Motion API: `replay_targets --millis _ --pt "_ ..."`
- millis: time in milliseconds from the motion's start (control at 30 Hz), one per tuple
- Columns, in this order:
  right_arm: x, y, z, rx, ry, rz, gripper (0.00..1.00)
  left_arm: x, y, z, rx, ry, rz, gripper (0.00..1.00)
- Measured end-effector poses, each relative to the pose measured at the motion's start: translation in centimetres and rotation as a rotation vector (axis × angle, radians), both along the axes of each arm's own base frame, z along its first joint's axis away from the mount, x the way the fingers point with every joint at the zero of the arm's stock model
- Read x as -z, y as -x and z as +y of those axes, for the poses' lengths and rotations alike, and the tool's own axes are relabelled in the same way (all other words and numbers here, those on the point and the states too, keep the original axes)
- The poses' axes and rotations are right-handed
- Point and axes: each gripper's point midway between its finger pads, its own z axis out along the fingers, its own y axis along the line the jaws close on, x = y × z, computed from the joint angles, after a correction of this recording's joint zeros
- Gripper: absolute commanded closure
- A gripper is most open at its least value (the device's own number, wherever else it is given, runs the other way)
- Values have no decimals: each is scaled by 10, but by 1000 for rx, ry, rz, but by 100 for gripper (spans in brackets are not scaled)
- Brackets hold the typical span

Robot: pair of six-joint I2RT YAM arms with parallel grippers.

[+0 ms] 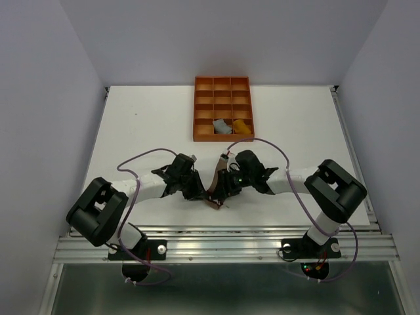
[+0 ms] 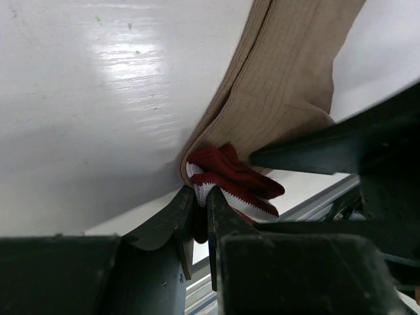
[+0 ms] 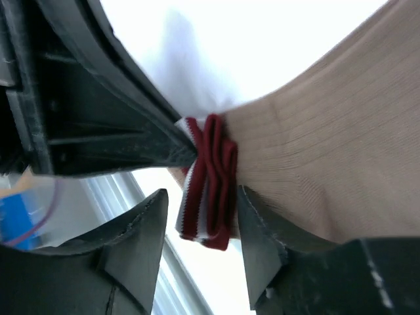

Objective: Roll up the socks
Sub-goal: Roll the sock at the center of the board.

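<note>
Your left gripper (image 2: 200, 200) is pinched shut on the red-and-white cuff (image 2: 230, 180) of the brown sock (image 2: 282, 85), on the table (image 1: 144, 131) well in front of the tray (image 1: 196, 105). Your right gripper (image 3: 202, 193) straddles that cuff, jaws apart. The grey sock (image 1: 222, 126) and yellow sock (image 1: 243, 126) lie in the tray's nearest row, in the middle and right compartments.

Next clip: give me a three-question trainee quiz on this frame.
1. True or false: the grey sock and mustard sock both lie in the orange tray.
2. The left gripper is shut on which sock? A grey, B mustard, C taupe sock.
3. Which part of that sock sits between the fingers of the right gripper?
Key: 1 true; 2 C; 3 the maroon-white striped cuff.
</note>
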Motion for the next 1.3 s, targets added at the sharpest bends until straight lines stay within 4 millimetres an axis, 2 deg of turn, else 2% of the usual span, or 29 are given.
replay_targets --millis 167,367,533,700,867,1100,1300 --pt "-23 -3 2 -28 48 -189 36 0 5 9 -16 -79 50 100" --pt "-35 -1 -4 -50 126 -360 36 1 16 19 -25 -133 114 100" --pt "-55 25 11 -148 123 -538 35 0 25 25 -30 -156 159 100" --pt "-70 44 18 -222 93 -659 34 -3 34 30 -39 -171 195 100" --pt "-68 58 26 -296 94 -727 36 -4 40 33 -42 -181 224 100" --pt "-46 86 40 -441 132 -773 36 -5 46 35 -49 -185 258 100" --pt "-37 91 50 -475 195 -861 36 -6 50 33 -50 -175 281 100"
